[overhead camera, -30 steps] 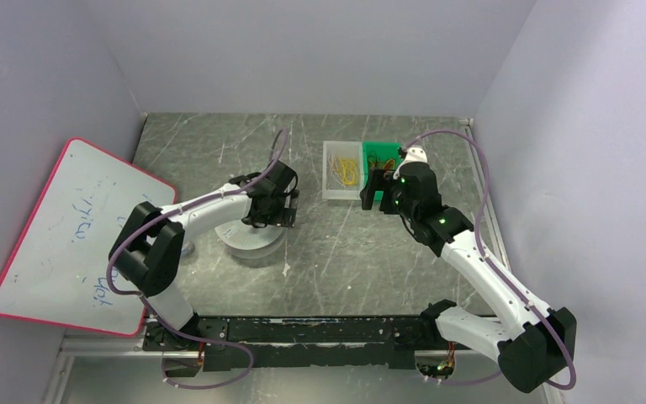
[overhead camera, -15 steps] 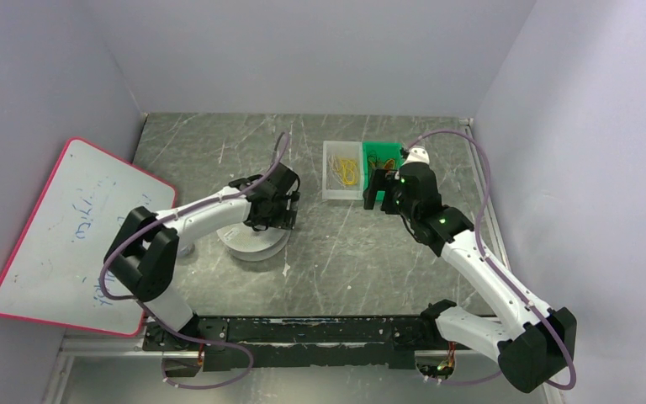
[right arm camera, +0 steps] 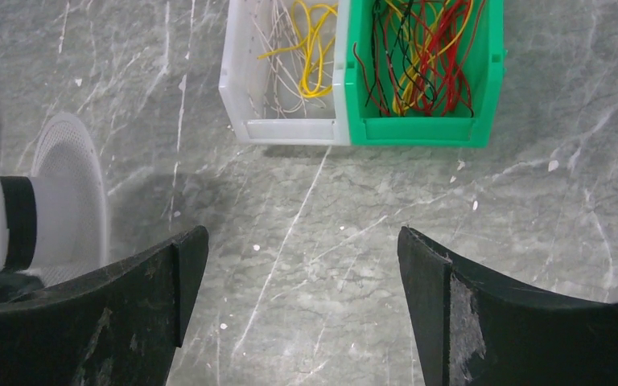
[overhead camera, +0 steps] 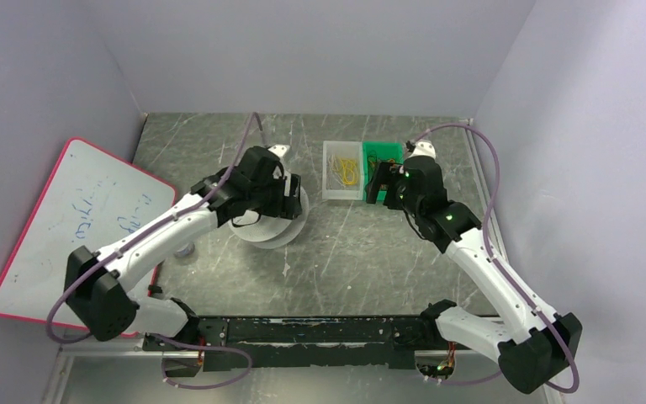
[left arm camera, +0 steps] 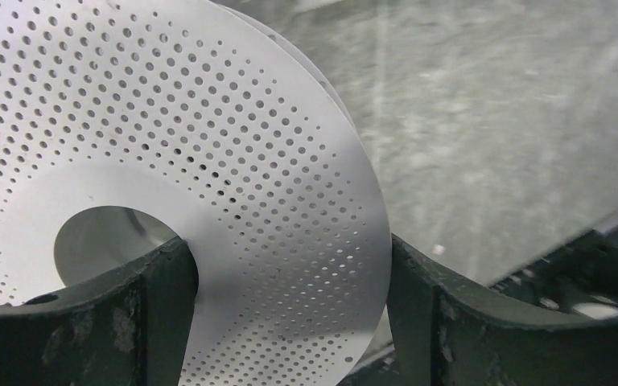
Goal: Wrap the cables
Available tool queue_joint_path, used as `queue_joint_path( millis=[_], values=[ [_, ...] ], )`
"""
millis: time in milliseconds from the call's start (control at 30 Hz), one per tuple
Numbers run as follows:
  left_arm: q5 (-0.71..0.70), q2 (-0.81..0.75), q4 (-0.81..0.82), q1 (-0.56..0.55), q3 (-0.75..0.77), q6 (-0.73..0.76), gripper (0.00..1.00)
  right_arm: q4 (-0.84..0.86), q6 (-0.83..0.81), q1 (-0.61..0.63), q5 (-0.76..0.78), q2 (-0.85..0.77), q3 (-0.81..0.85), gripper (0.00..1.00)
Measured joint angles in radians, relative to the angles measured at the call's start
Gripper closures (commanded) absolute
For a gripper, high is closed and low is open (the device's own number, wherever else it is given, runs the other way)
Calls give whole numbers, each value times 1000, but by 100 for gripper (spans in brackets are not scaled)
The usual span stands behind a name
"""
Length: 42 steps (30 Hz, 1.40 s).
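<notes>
The big white perforated spool (left arm camera: 209,121) is tipped partway up left of centre (overhead camera: 262,227). My left gripper (left arm camera: 290,289) is shut on one flange of it, one finger through the hub hole and the other against the rim. The cables (right arm camera: 422,56) are thin red, yellow and dark wires tangled in a green bin (overhead camera: 381,154). More yellow and pale cables (right arm camera: 310,48) lie in the white bin (overhead camera: 330,187) beside it. My right gripper (right arm camera: 302,273) hangs open over bare table just in front of the bins (overhead camera: 376,187), holding nothing.
A pink-framed whiteboard (overhead camera: 67,227) leans against the left wall. Grey walls close in the table on three sides. The arms' base rail (overhead camera: 303,332) runs along the near edge. The spool (right arm camera: 64,201) stands left of my right gripper.
My left arm has swung up and toward the back, lifting the spool off its flat side and tilting it partway up. My right gripper edged slightly toward the bins.
</notes>
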Motion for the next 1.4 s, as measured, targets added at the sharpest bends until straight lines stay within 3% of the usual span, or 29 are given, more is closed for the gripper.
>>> queue_joint_path(
  millis=[267,633,900,1067,1233,1400],
  values=[
    [213,-135,164,-1,-40,-53,93,-28,21,0,-8,-32,1,10],
    [430,-173,760,0,-341,-294,93,-28,54,0,-18,-116,-19,10],
    [587,-9,1272,14,-474,-528,93,-39,58,0,-30,-158,-20,11],
    [639,86,1505,35,-521,-626,93,-56,58,0,-30,-197,-22,11],
    [667,204,1695,61,-537,-704,93,-65,57,0,-30,-211,-28,11],
    [679,309,1780,69,-537,-753,93,-76,54,0,-31,-213,-36,10]
  ],
)
